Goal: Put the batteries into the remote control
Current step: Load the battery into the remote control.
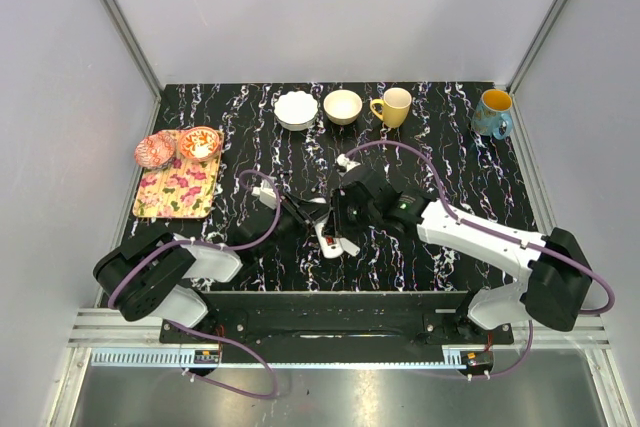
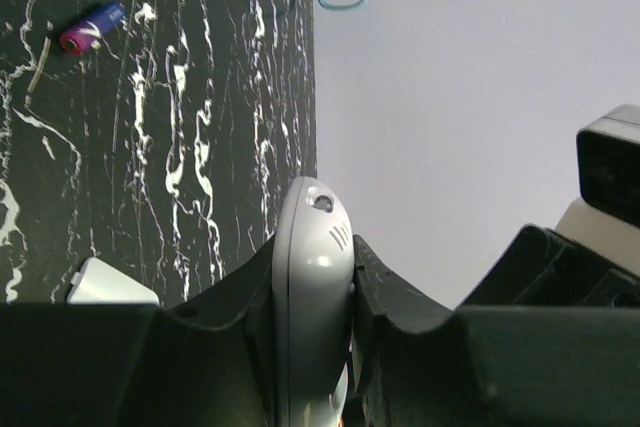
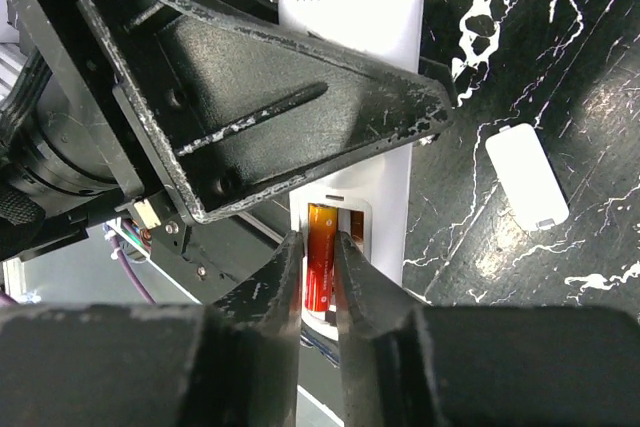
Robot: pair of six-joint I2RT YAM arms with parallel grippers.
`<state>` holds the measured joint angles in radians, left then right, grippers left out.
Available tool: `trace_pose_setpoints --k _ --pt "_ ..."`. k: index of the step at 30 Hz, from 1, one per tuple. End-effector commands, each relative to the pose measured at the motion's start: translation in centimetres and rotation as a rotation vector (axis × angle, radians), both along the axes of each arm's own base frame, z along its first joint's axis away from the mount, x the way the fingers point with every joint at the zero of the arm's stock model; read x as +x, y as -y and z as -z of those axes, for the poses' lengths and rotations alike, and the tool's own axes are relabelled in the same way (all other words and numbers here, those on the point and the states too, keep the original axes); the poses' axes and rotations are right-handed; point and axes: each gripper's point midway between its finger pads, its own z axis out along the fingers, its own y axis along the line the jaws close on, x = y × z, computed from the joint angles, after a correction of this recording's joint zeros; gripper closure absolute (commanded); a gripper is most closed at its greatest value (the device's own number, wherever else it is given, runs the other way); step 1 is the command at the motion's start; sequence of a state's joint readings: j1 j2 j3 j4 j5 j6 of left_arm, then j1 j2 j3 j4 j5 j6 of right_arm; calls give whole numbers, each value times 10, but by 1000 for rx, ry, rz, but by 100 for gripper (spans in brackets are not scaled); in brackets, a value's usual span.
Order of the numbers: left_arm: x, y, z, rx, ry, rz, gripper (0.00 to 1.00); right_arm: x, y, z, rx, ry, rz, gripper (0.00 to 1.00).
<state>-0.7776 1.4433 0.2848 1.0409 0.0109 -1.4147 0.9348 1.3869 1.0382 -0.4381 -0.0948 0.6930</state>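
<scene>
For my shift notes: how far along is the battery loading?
Done: cover is off, lying on the table. In hand: left end effector clamps the remote; right end effector grips an orange battery in the open compartment. Left: the purple battery on the table, then presumably the cover.

On the marbled desk (image 1: pixel 240 127) the left arm (image 1: pixel 205 259) and right arm (image 1: pixel 480 235) meet over the white remote control (image 1: pixel 331 241) — behind, a white bowl (image 1: pixel 296 110), beige bowl (image 1: pixel 343 106), yellow mug (image 1: pixel 393 107), blue mug (image 1: pixel 493 114).

Marbled table (image 1: pixel 440 167). Far edge: white bowl (image 1: pixel 296 109), beige bowl (image 1: pixel 343 106), yellow mug (image 1: pixel 394 106), blue mug (image 1: pixel 493 114). Left edge: floral tray (image 1: pixel 175 192); also battery (image 2: pixel 92 28), white cover (image 3: pixel 527 176).
</scene>
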Motion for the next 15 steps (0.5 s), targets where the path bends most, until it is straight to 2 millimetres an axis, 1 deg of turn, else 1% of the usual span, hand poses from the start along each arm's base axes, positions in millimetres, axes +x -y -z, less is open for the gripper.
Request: trace_pose_setpoints --k 1,4,7,15 --pt "-64 5 -169 -535 382 243 100 27 -36 -52 213 145 18 74" --pt "-58 1 -167 -526 387 228 100 20 -33 -50 182 120 -11 69" --pt "-56 0 -170 -526 398 226 100 14 -33 -45 162 84 -33 69" --pt "-53 -5 -171 -523 408 211 100 11 -26 -41 146 74 -22 68"
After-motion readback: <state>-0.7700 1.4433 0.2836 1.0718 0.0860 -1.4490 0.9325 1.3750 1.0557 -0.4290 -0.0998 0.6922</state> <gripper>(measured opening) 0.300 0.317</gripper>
